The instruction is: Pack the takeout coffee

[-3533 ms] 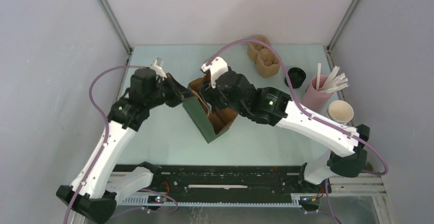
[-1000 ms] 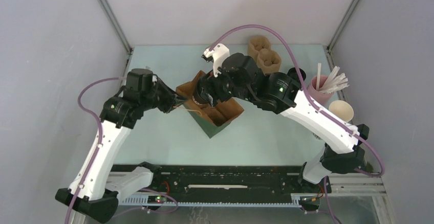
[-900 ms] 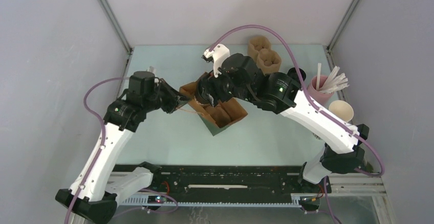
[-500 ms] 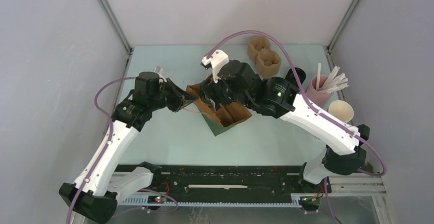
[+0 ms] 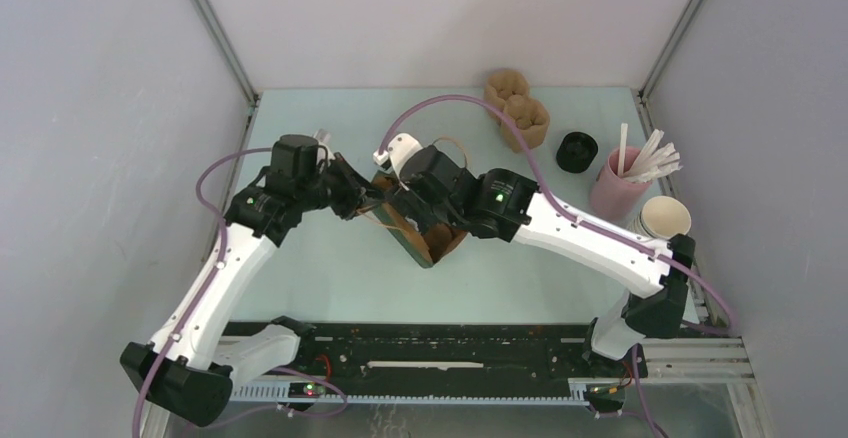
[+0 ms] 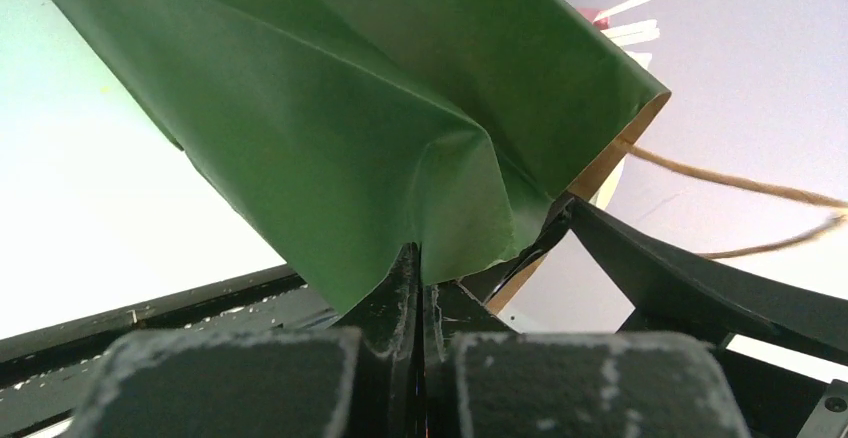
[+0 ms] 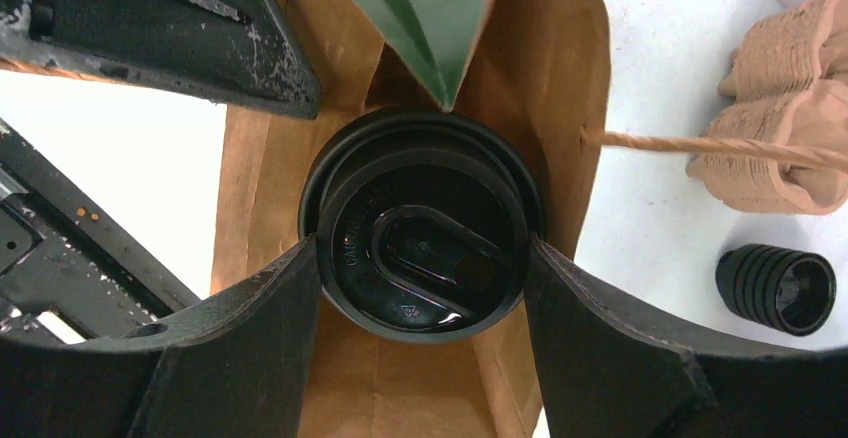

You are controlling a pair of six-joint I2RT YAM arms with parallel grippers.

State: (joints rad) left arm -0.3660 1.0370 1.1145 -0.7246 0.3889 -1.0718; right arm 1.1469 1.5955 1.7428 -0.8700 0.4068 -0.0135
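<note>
Right gripper is gripping the small paper coffee cup with a round black plastic lid. Its jaws are clamped on the cup from both sides, and the cup is sitting down inside the mouth of the green paper bag with the brown kraft lining. Only the lid is showing from the wrist view. There's raised lettering running around the lid, but it's too faint for me to read, so no brand I can call.

Left gripper is pinching a fold of the bag's green wall, jaws pressed together on the paper. The bag is sitting between the two grippers on the pale green desk, with its tan twine handle sticking out sideways.

Off to the right, well apart from the bag:
- two brown moulded pulp cup carriers
- a short stack of black plastic lids
- a pink cup of white straws
- a nested stack of lidless paper cups

From above, the right arm is covering most of the bag opening.
</note>
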